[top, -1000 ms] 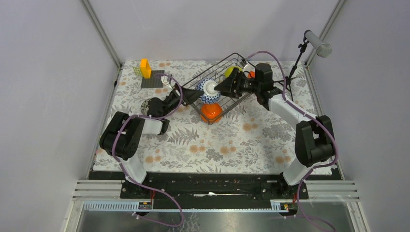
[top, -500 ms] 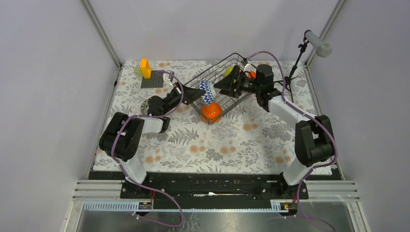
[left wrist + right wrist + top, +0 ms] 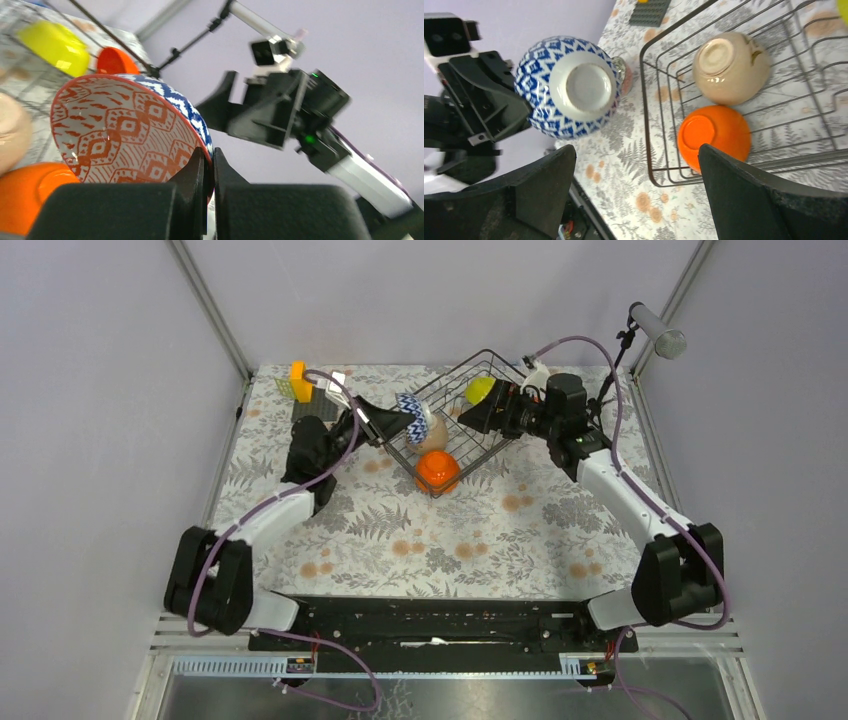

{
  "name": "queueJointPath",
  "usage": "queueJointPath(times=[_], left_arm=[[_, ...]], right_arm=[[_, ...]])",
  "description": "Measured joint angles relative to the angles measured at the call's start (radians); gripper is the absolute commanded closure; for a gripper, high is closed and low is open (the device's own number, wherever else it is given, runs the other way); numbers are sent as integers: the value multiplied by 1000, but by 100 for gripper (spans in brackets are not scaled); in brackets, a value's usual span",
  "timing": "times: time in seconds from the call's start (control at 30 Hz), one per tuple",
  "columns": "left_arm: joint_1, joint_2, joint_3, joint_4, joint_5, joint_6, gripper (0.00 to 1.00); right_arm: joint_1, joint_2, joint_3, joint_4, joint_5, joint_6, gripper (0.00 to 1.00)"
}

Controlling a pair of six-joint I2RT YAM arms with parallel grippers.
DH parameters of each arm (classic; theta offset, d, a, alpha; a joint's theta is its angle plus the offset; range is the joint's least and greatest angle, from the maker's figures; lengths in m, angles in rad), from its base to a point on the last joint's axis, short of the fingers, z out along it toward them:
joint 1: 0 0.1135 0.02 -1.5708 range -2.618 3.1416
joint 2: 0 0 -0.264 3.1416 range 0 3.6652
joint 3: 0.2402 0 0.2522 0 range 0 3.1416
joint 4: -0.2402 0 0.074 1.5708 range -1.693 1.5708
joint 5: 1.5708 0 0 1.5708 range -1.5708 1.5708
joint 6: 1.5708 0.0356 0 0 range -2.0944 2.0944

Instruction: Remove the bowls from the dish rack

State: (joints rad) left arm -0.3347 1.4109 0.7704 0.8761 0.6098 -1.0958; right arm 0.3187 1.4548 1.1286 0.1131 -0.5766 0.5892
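Pinching the blue-white bowl [image 3: 125, 130] by its rim, the left gripper [image 3: 209, 155] holds it tilted above the dish rack [image 3: 642, 90], likely to carry it away; the right gripper [image 3: 636, 150] stands wide open, empty.

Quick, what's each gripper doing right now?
Left gripper: closed on the rim of the blue-white patterned bowl.
Right gripper: open, holding nothing.
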Motion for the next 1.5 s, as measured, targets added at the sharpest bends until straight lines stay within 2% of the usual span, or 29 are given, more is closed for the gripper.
queueJointPath(times=[0.13,0.3,0.4,0.57,0.73,1.03,1.5], left_arm=[[-1,-118,66,-354,-171,138,100],[-14,-172,201,-769,-494,264,100],[-24,-165,283,-982,-719,304,100],[-26,-51,445,-1224,-971,342,100],[-27,88,540,-1323,-1085,437,100],[-27,252,633,-1444,-1114,583,96],[-18,390,667,-1512,-1186,602,92]], right_arm=[[0,-58,0,-68,72,-84,0],[0,-89,-3,-153,158,-163,0],[0,-97,-8,-182,194,-188,0],[0,-100,-14,-201,223,-204,0],[0,-106,-14,-208,229,-212,0],[0,-120,2,-253,241,-253,0],[0,-121,14,-259,272,-298,0]])
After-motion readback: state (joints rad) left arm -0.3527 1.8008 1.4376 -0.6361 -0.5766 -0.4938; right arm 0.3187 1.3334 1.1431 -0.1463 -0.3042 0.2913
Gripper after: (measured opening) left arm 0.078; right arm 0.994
